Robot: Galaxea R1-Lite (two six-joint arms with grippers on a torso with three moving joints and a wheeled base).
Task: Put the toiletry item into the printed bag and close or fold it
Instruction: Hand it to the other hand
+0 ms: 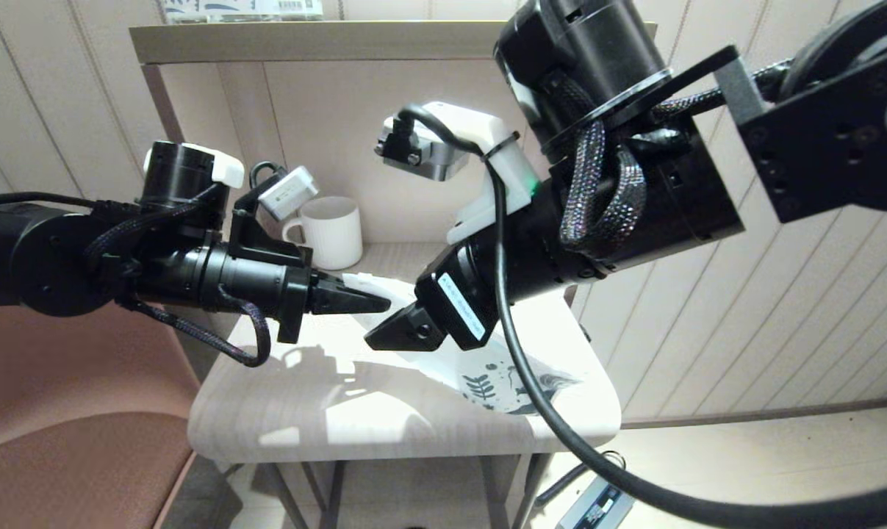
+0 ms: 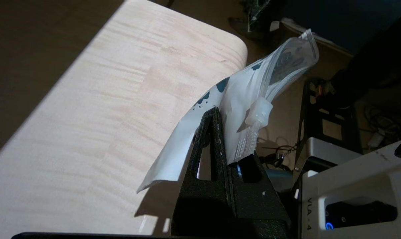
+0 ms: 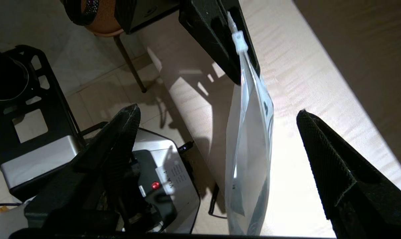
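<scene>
The printed bag (image 1: 487,382) is a white translucent pouch with dark leaf prints at its near-right end, held slanting above the small table (image 1: 303,411). My left gripper (image 1: 375,302) is shut on its zipper end, and the bag (image 2: 243,96) with its white slider (image 2: 260,113) is pinched between the black fingers (image 2: 217,142). My right gripper (image 1: 384,336) hovers just right of the left one, open, its fingertips (image 3: 134,111) wide apart on either side of the hanging bag (image 3: 250,149) without touching it. I cannot make out a toiletry item.
A white mug (image 1: 333,231) stands at the table's back, under a shelf (image 1: 303,33) with a printed box (image 1: 245,7) on top. A brown chair (image 1: 68,441) is at the left. Equipment sits on the floor (image 3: 31,146) beside the table.
</scene>
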